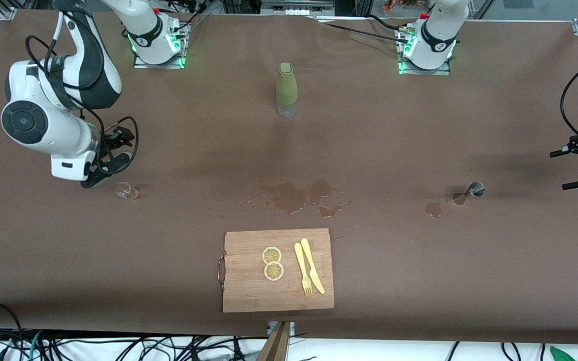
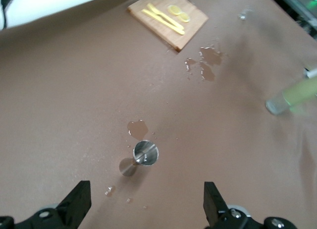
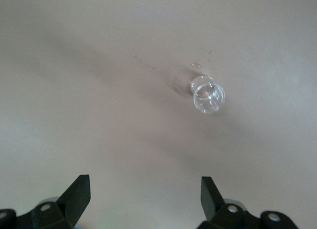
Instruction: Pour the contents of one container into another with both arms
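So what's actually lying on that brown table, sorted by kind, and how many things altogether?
Bottle: 1
Clear glass: 1
Metal jigger: 1
Wooden cutting board: 1
Lemon slices: 2
Yellow fork: 1
Yellow knife: 1
Total: 8

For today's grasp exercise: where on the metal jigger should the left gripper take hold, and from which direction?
Grip the jigger at its narrow waist, where the two cones meet. It seems to stand upright beside a small spill, so the waist is the slimmest, most secure part. Bring the open left gripper in level from the left arm's end of the table, fingers either side of the waist.
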Controlling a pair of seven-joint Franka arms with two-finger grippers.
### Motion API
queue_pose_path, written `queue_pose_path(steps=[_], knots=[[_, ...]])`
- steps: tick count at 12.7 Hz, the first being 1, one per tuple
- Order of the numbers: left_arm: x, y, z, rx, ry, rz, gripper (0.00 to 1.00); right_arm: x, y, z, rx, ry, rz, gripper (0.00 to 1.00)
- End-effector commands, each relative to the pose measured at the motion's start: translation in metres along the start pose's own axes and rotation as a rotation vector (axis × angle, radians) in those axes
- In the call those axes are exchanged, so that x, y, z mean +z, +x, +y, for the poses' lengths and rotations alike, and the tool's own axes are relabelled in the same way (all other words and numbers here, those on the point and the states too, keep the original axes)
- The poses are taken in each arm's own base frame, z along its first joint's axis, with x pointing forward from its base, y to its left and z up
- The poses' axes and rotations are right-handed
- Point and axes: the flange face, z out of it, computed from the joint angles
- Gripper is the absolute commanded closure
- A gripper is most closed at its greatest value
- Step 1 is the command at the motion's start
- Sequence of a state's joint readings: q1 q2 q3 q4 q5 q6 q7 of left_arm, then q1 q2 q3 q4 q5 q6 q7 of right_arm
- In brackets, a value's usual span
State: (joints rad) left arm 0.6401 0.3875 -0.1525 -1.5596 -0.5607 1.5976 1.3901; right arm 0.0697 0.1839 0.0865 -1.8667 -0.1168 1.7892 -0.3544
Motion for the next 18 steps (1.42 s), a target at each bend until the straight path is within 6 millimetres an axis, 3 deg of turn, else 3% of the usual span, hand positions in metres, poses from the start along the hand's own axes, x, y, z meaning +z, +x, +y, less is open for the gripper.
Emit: queue_pose_path(steps=[1, 4, 6, 9, 11, 12, 14, 16, 18], knots=[[-0.016, 0.042, 0.041, -0.178, 0.108, -0.08, 0.0, -0.037, -0.011, -0.003, 0.227, -0.018, -0.004, 0.01], [-0.021, 0.089, 0.078, -0.327, 0.254, -0.153, 0.0, -0.101, -0.029, 0.005, 0.417, -0.012, 0.011, 0.0], [-0.009, 0.133, 0.121, -0.493, 0.338, -0.188, 0.0, -0.126, -0.055, 0.024, 0.531, 0.0, 0.049, 0.0], [0.015, 0.189, 0.195, -0.677, 0.518, -0.23, 0.0, -0.16, -0.089, 0.032, 0.583, 0.001, 0.114, 0.0], [0.014, 0.193, 0.221, -0.829, 0.636, -0.223, 0.0, -0.179, -0.109, 0.034, 0.616, -0.004, 0.158, 0.0], [0.008, 0.19, 0.228, -0.814, 0.675, -0.257, 0.0, -0.187, -0.117, 0.033, 0.623, -0.006, 0.172, 0.0], [-0.005, 0.196, 0.247, -0.727, 0.695, -0.26, 0.0, -0.188, -0.126, 0.029, 0.628, 0.023, 0.164, 0.0], [-0.008, 0.199, 0.269, -0.694, 0.694, -0.293, 0.0, -0.185, -0.134, 0.048, 0.666, 0.124, 0.197, 0.0], [-0.007, 0.195, 0.272, -0.71, 0.666, -0.331, 0.0, -0.186, -0.134, 0.053, 0.667, 0.122, 0.218, 0.0]])
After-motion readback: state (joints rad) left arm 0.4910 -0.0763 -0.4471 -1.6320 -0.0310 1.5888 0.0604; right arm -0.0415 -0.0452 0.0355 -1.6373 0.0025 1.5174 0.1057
